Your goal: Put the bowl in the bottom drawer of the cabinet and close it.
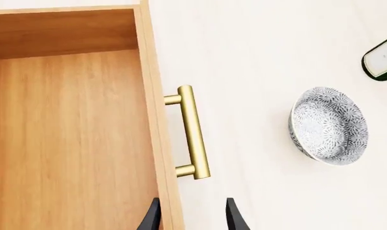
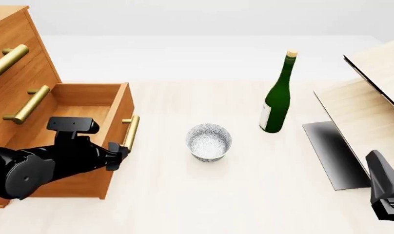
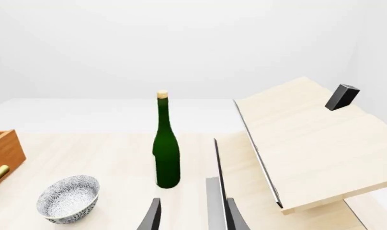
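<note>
Two black grippers, left [image 1: 192, 218] and right [image 3: 192, 215], stand with jaws released, empty. The small speckled white bowl [image 2: 208, 141] sits upright on the pale table [image 2: 184, 204], near the orange-brown wooden cabinet's [image 2: 15, 73] pulled-out bottom drawer [image 2: 86, 97].

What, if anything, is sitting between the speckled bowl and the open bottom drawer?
Nothing visible. The small white speckled bowl stands on bare pale tabletop just right of the open orange-brown wooden bottom drawer, whose inside looks empty. The tall green glass bottle stands on the bowl's far right, away from that path.
</note>
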Tool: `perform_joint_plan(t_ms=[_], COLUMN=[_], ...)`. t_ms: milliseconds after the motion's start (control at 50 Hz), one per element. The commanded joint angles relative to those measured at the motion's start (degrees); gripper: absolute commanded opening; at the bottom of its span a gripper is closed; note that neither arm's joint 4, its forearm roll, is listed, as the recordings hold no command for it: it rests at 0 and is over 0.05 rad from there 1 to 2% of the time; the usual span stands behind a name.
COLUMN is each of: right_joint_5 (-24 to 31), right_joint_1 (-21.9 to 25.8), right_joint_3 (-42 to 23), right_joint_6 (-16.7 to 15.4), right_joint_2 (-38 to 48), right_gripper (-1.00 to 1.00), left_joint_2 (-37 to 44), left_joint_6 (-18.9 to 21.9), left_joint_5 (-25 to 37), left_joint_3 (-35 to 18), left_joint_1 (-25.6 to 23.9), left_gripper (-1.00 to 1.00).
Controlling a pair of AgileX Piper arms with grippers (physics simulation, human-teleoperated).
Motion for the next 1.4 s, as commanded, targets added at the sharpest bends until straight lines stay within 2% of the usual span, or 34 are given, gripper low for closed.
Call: perform_joint_plan(t_ms=[20, 800, 1400], right_joint_5=[0.0, 0.0, 0.0], right_joint_1=[0.0, 0.0, 0.0], right_joint_3=[0.0, 0.0, 0.0], right_joint_6=[0.0, 0.0, 0.0], right_joint_2=[0.0, 0.0, 0.0], right_gripper=[1.0, 1.0, 1.0], left_joint_2=[-0.4, 0.5, -10.9], left_joint_6=[0.3, 0.1, 3.0], left_joint_5=[0.0, -1.3, 4.6], left_joint_3=[-1.2, -2.7, -1.4], left_joint_1=[-1.6, -5.9, -3.5], left_gripper=[1.0, 1.0, 1.0])
